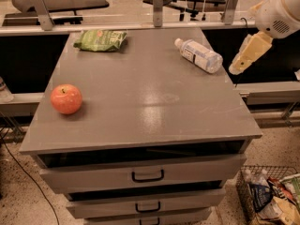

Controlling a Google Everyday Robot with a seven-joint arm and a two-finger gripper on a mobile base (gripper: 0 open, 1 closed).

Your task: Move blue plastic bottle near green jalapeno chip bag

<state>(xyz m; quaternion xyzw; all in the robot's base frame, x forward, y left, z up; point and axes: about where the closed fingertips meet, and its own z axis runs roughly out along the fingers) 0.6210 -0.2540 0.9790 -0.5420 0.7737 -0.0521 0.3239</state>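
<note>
The blue plastic bottle lies on its side at the back right of the grey cabinet top, white cap toward the left. The green jalapeno chip bag lies flat at the back left corner. My gripper hangs on the white arm beyond the table's right edge, just right of the bottle and above table level. It holds nothing that I can see.
A red-orange apple sits at the left front. Drawers with dark handles are below the top. A wire basket with wrappers stands on the floor at the lower right. A rail with posts runs behind the table.
</note>
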